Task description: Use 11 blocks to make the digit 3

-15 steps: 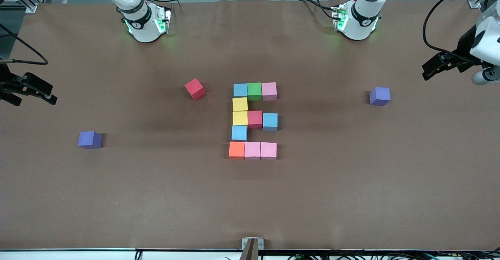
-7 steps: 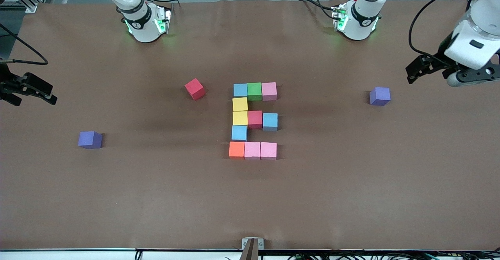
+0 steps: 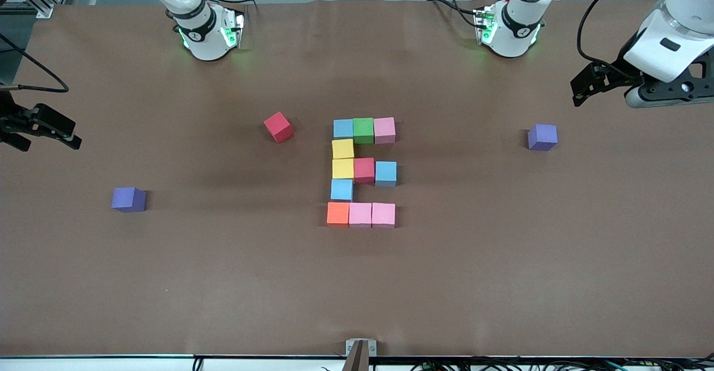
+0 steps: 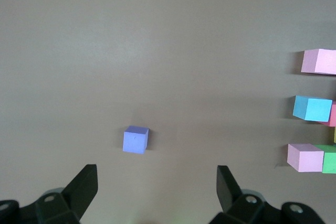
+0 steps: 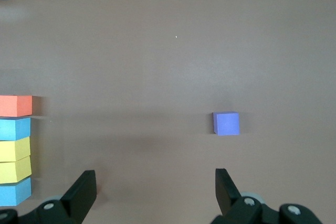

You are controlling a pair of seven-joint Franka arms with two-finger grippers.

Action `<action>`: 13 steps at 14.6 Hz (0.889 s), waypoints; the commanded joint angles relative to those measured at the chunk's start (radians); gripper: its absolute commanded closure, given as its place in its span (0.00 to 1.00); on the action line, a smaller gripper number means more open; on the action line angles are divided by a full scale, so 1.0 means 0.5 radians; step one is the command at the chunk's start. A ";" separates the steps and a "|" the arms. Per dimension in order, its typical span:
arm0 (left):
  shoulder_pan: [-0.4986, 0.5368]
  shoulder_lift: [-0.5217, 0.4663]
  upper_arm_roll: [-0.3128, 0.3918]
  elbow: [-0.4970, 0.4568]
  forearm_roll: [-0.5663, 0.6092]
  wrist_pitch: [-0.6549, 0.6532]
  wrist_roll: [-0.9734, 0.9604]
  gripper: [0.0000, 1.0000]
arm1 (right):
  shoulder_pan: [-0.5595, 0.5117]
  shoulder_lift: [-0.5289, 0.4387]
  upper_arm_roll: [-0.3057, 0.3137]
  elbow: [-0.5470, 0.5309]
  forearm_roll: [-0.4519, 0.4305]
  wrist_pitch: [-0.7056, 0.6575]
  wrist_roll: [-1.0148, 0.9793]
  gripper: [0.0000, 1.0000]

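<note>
Front view: digit 3 [image 3: 363, 171] mid-table, eleven blocks touching; spare red cube [image 3: 278, 126] apart, toward right arm's end. Left gripper [image 3: 583, 87] and right gripper [image 3: 47, 128] raised at their table ends.

Left wrist view: fingers [image 4: 84, 184] spread, empty — purple cube [image 4: 135, 139] below.

Right wrist view: fingers [image 5: 83, 190] spread, empty — second purple cube [image 5: 226, 123] below.

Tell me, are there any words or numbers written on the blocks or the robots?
None can be read.
The blocks: plain colours, no letters or numbers on any face that shows.
The round marks on the two robot bases: too small to read.
The brown table: no writing.
</note>
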 commanded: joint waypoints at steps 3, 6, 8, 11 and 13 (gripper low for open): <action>0.021 -0.010 0.005 0.019 -0.048 -0.051 0.018 0.00 | 0.013 -0.028 -0.004 -0.037 -0.038 0.013 0.000 0.00; 0.024 -0.020 0.002 0.010 -0.048 -0.082 -0.062 0.00 | 0.013 -0.028 -0.004 -0.037 -0.038 0.013 0.000 0.00; 0.024 -0.029 -0.011 0.003 -0.048 -0.082 -0.059 0.00 | 0.013 -0.028 -0.004 -0.037 -0.038 0.013 0.000 0.00; 0.027 -0.032 -0.002 0.016 -0.048 -0.124 -0.022 0.00 | 0.013 -0.028 -0.004 -0.037 -0.038 0.010 0.000 0.00; 0.030 -0.056 0.008 0.016 -0.048 -0.131 -0.016 0.00 | 0.013 -0.028 -0.004 -0.037 -0.038 0.010 0.000 0.00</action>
